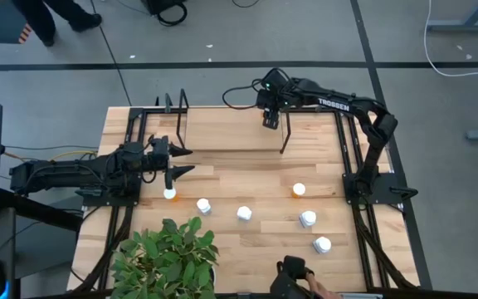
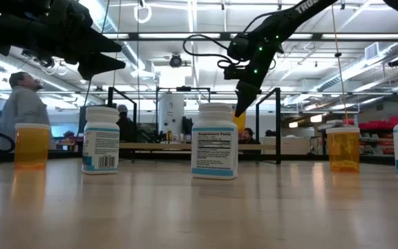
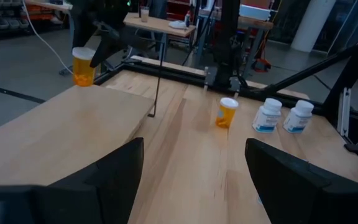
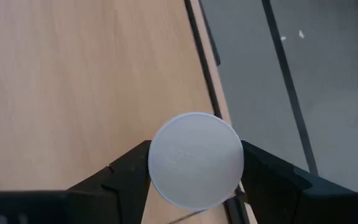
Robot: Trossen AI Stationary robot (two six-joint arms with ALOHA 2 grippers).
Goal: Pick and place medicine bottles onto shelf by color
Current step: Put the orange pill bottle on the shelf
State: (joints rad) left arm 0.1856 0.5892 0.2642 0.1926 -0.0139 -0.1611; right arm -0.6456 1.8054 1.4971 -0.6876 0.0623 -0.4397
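Wooden tabletop (image 1: pixel 247 166): white-capped orange bottle (image 1: pixel 298 190).

Two orange bottles (image 2: pixel 32 145) and white bottles (image 2: pixel 214 140) stand on the tabletop (image 2: pixel 199 207), arms overhead.

Lighting's even and bright from above: your low view shows rows of ceiling strip lights (image 2: pixel 206 28), and they throw soft glare streaks on the bench (image 2: pixel 185 207) while leaving both arms as near-black silhouettes against the room. In your right wrist view the white cap (image 4: pixel 196 159) sits close and slightly soft, a muted pale grey, with the jaws around it dark. Your left wrist view is dimmer, the near jaws blurred; bottle shadows in the high view are short and faint.
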